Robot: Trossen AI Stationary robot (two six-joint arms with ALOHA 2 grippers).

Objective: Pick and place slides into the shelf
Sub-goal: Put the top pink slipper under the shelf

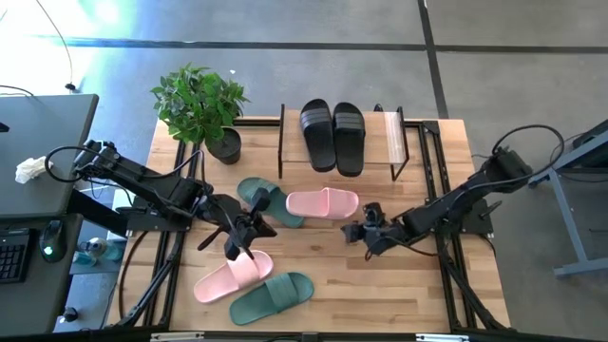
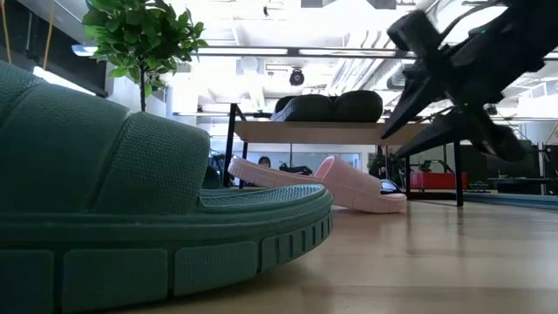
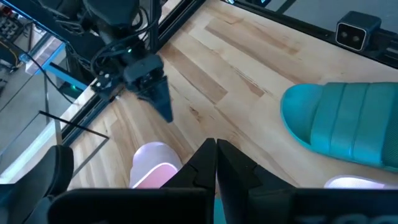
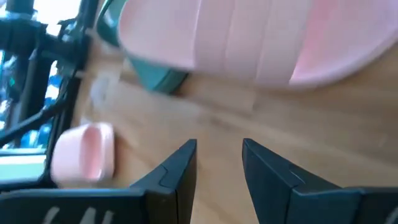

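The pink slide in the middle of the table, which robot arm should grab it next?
Probably the right. The right gripper sits open just beside that pink slide, which spans the top of its wrist view. The left gripper is shut, over by the other pink slide.

You get bright, even light on the bench (image 1: 380, 285) from overhead, with a blown-out glare patch on the floor past its far left corner. At bench height the ceiling lights wash out the room, and the near green slide (image 2: 131, 218) looms soft. The right wrist picture is motion-blurred, smearing the pink slide (image 4: 261, 37).
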